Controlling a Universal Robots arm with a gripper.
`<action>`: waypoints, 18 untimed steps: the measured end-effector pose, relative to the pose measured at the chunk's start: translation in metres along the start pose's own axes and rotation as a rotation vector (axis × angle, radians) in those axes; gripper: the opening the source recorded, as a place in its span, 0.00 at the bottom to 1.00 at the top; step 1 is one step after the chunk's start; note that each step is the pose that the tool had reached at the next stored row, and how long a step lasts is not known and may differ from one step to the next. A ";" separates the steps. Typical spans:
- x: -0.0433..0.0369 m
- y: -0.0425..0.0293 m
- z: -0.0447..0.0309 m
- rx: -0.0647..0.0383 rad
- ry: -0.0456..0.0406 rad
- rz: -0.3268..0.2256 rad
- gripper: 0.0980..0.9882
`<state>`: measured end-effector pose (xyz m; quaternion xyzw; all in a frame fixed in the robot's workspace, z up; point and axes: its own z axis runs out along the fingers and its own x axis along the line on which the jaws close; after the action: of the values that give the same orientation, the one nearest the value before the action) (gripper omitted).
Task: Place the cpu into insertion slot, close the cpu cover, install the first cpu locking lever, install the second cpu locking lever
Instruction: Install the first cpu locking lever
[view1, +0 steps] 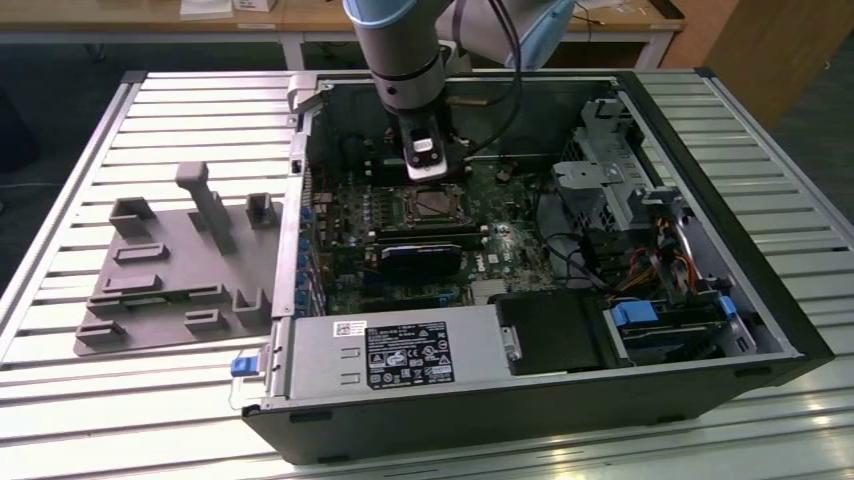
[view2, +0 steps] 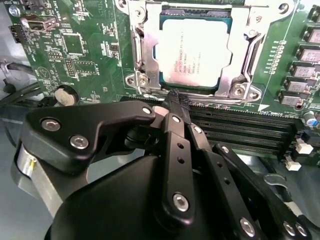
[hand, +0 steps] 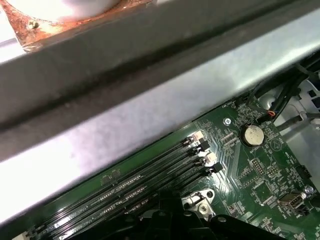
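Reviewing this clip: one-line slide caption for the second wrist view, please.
The gripper at the edge of the insertion slot, with the cpu seated and the cpu cover down around it.

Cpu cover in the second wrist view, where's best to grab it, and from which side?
Likely the cpu cover's rim beside the memory slots, coming from above: it lies flat around the cpu, leaving just that thin edge, where the gripper's tips sit.

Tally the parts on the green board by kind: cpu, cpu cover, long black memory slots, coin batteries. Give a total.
cpu: 1
cpu cover: 1
long black memory slots: more than 4
coin battery: 1
Total: more than 7
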<state>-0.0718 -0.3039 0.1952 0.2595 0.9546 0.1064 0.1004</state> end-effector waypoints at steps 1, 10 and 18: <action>-0.0001 0.0003 -0.0010 0.000 0.0000 0.000 0.00; -0.0015 0.0030 -0.0108 0.046 -0.0260 -0.014 0.00; -0.0023 0.0047 -0.0167 0.132 -0.0740 -0.038 0.00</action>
<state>-0.0716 -0.3036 0.2127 0.2509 0.9600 0.0317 0.1203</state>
